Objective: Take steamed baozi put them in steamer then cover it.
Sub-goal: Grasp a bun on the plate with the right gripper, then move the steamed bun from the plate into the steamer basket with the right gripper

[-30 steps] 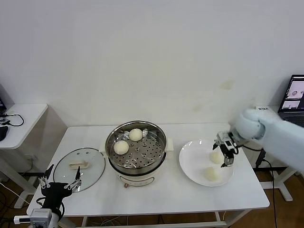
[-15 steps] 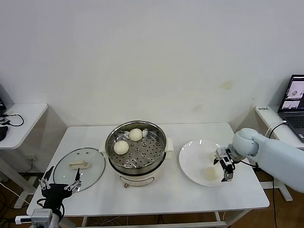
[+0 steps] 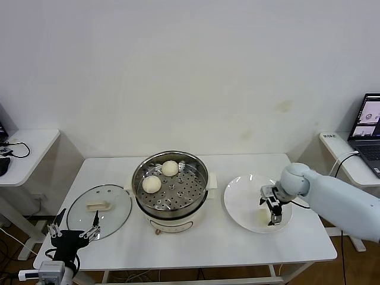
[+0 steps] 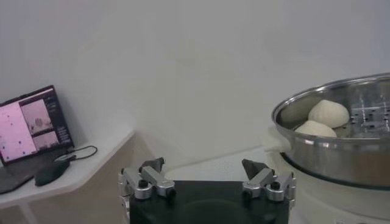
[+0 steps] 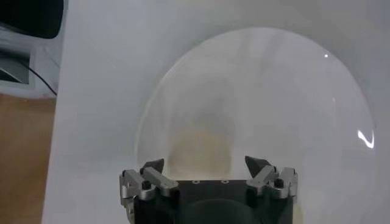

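The steamer (image 3: 171, 189) stands mid-table with two baozi (image 3: 151, 184) (image 3: 170, 168) on its perforated tray. My right gripper (image 3: 272, 206) is low over the white plate (image 3: 240, 199), open. A baozi (image 3: 263, 218) shows just beside it; another one on the plate is hidden behind the gripper. In the right wrist view a baozi (image 5: 201, 146) lies just ahead of the open gripper (image 5: 207, 164), in line with the gap, on the plate (image 5: 274, 91). My left gripper (image 3: 76, 230) is parked open off the table's front left corner.
The glass lid (image 3: 99, 203) with a cream handle lies flat left of the steamer. A laptop (image 3: 369, 122) stands on a side table at far right. The left wrist view shows the steamer (image 4: 341, 152) and a laptop (image 4: 30, 125).
My right gripper has moved down over the plate. The left arm has not moved.
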`<state>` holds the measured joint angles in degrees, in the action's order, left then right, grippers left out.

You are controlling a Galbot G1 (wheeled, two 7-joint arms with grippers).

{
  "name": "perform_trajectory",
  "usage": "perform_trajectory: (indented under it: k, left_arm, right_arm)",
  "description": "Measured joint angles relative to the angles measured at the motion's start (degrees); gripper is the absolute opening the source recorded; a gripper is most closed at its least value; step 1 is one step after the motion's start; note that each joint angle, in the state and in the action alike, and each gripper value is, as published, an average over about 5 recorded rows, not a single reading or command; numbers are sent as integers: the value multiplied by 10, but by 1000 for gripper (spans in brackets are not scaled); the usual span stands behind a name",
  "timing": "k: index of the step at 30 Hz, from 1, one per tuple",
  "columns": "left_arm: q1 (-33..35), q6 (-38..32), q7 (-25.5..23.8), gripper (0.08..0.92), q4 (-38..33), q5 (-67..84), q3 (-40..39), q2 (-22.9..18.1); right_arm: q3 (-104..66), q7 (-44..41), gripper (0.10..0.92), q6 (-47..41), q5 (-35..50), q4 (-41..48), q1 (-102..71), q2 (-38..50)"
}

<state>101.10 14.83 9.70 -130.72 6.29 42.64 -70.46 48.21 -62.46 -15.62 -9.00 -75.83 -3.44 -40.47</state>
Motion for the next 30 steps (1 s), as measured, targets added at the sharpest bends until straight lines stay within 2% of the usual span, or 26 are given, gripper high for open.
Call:
perform_trajectory:
  k: [15,30]
  left_arm:
    - [3,-1,0,823,-3,0,1,-4]
    - [2,-1,0,823,-9,0,2,-4]
  right_arm:
    - [-2,-6,646,-6,-6,11,-2,-12]
    - [17,-24,619,-11,23,-10,60,2]
